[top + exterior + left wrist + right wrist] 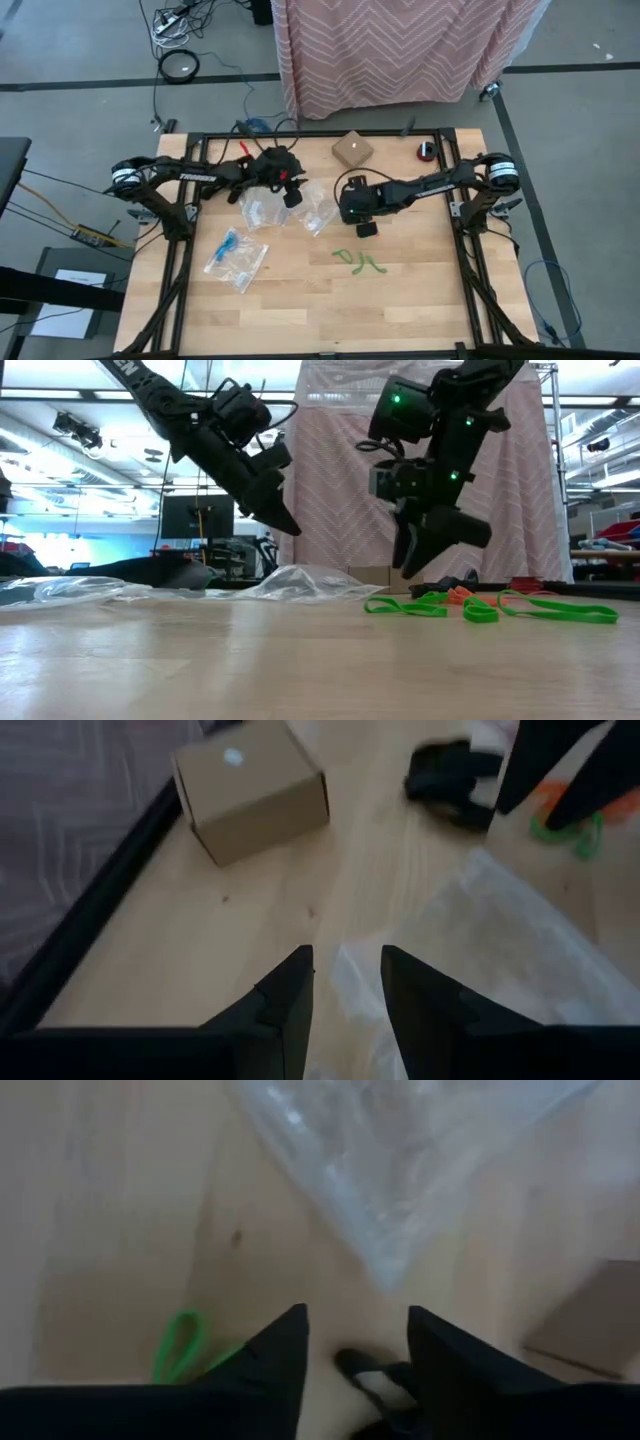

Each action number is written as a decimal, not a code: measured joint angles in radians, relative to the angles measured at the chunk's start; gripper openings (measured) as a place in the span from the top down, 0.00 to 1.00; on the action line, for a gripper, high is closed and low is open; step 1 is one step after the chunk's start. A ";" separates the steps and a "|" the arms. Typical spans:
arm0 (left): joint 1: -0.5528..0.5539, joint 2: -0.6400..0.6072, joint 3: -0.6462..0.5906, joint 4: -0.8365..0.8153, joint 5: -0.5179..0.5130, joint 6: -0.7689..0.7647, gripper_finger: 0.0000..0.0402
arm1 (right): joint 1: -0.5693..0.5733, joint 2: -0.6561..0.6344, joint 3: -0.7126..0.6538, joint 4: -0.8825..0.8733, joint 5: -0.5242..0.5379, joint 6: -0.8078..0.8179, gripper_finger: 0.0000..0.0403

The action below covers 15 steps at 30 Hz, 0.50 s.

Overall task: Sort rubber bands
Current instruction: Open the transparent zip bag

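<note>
From above we look straight down on the whole table [300,290], both arms and the floor around it. Our low camera sits at the table's surface, facing level across the wood toward the pink curtain [350,510] and room behind. Each wrist camera looks forward and down past its own two dark fingers, close to the wood. We see the cardboard box [252,788] from the left wrist and from above, and the green bands [358,260] from above, low down and both wrists.

Rubber bands [358,260] lie on the table [300,310], right of the bags [262,208].
</note>
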 joint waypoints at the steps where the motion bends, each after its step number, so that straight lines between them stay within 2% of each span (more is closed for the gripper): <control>1: -0.001 0.000 -0.009 0.023 -0.001 -0.003 0.68 | 0.008 0.000 0.000 0.006 0.025 0.000 0.56; 5: -0.003 0.009 -0.035 0.008 -0.008 -0.011 0.68 | 0.025 0.004 0.000 0.005 0.101 0.016 0.48; 15: -0.016 0.089 -0.075 0.087 0.007 -0.054 0.68 | 0.023 0.009 0.000 0.075 0.076 -0.076 0.45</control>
